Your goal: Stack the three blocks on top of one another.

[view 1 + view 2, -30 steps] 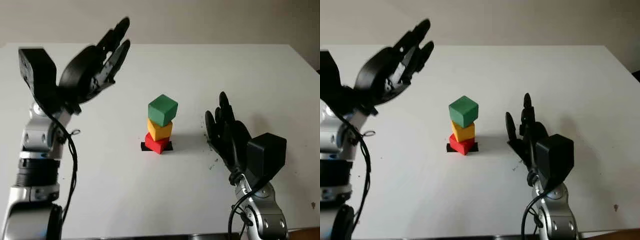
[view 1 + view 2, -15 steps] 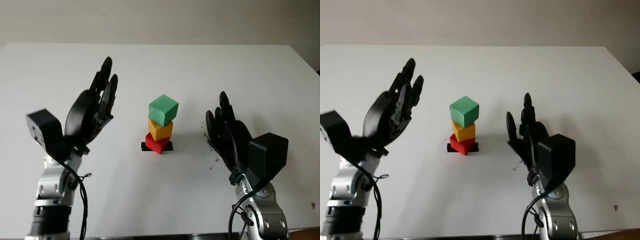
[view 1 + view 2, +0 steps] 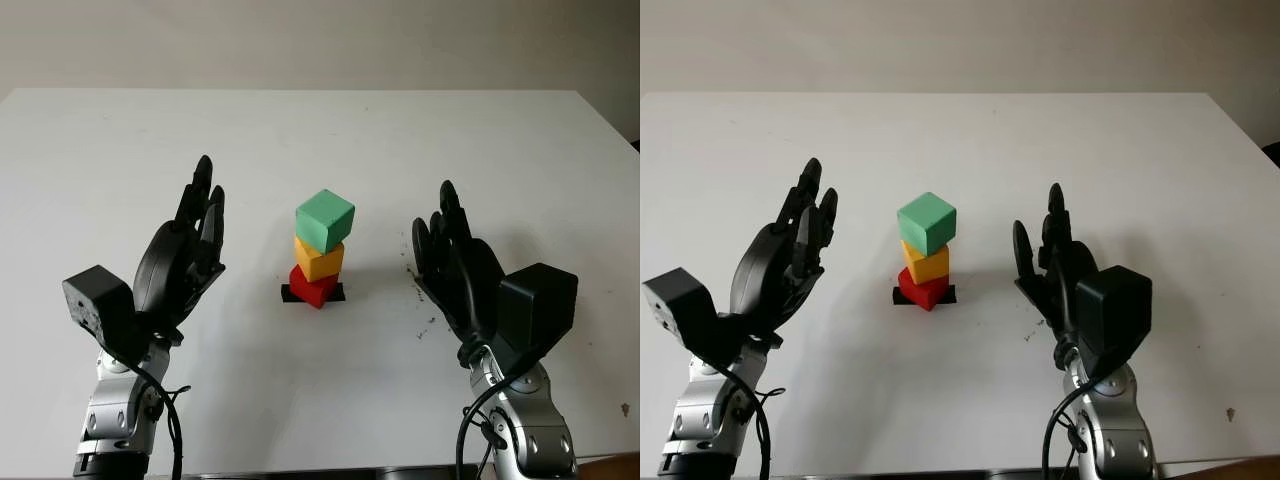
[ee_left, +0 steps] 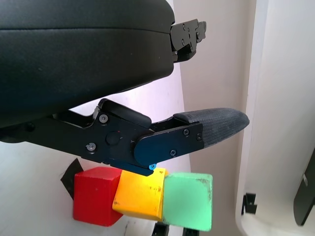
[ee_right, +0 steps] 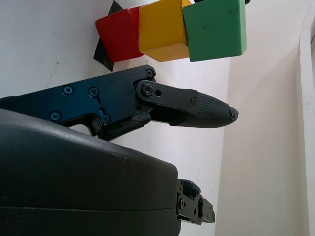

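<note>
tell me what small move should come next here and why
Probably none toward the blocks: just ease both hands a little farther out. The green block sits on the yellow block, which sits on the red block, so the stack looks done. The left hand and right hand are open on either side, apart from it, and a bump could topple the slightly twisted tower.

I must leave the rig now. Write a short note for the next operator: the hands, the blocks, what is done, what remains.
Left hand: open, beside the stack on its left, holding nothing.
Right hand: open, beside the stack on its right, holding nothing.
Blocks: red block on a black mark on the white table, yellow block on it, green block on top, each turned a little.
Done: all three stacked.
Left: nothing.
</note>
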